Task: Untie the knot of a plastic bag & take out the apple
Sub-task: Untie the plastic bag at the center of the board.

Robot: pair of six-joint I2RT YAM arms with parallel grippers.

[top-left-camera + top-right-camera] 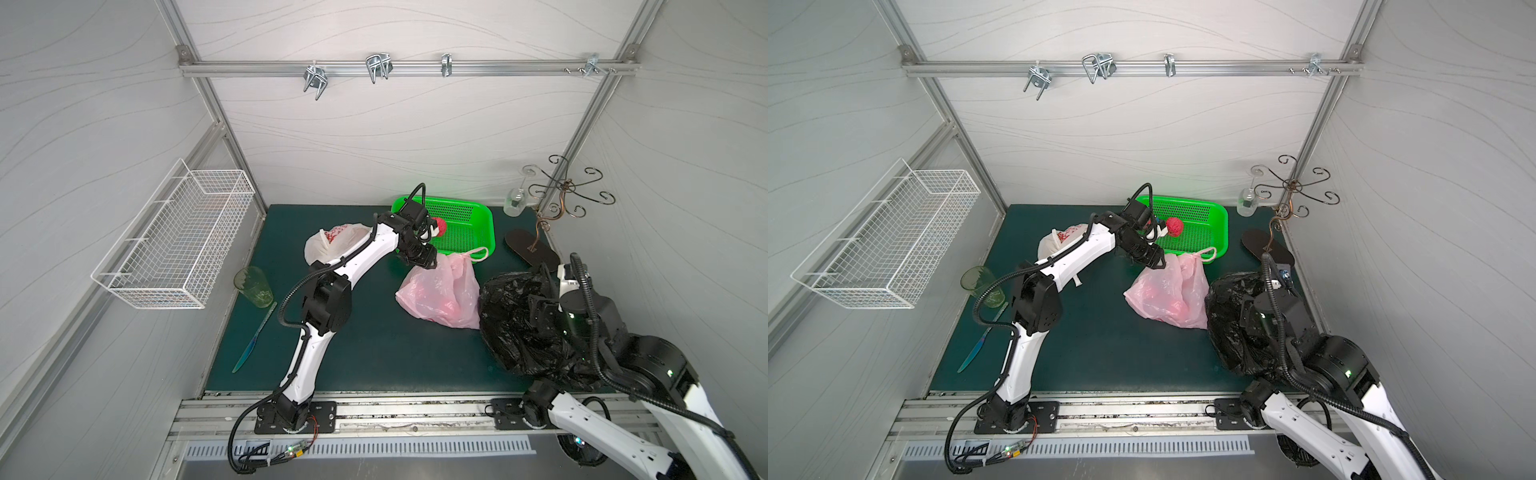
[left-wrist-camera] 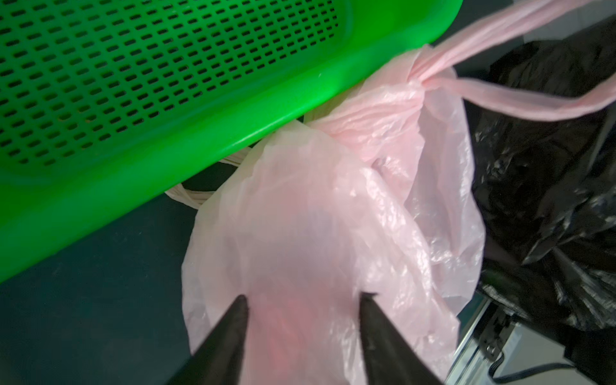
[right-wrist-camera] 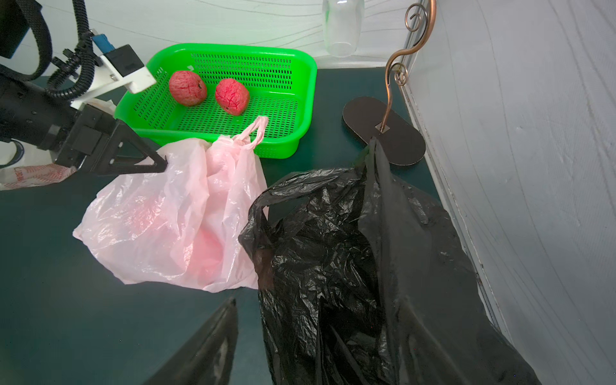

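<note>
Dark green tabletop (image 1: 374,353); a knotted translucent pink plastic bag (image 1: 440,295), red apple (image 3: 206,246) inside, leans against a green perforated basket (image 1: 489,232). Left gripper (image 2: 304,296) straddles its loose film, jaws half apart, nothing clamped; better to pinch a tail beside the knot (image 2: 421,81)

Robot test cell in a lab, not a lived-in room.

- Shell: bare aluminium bars (image 1: 399,68) hold white panels (image 1: 374,133) on three sides. There is no furniture.
- Two white-and-black arms, left arm (image 1: 311,353) and right arm (image 1: 602,424), are bolted to a slotted metal rail (image 1: 415,415) at the front edge. Loose cables and a small lit circuit board (image 1: 297,448) lie by the left base.
- The work surface is a dark green mat (image 1: 374,353).
- Household things are laid out as props:
  - green basket (image 3: 286,146) just beyond the left gripper (image 1: 422,262)
  - cup (image 1: 253,286) and knife (image 1: 253,340) well off to its left
  - wire rack (image 1: 174,241) on the wall farther left
  - hooks (image 1: 378,66) on the bar high above it
  - curled metal stand (image 1: 561,187) with a glass (image 1: 515,201), well off to its right
</note>
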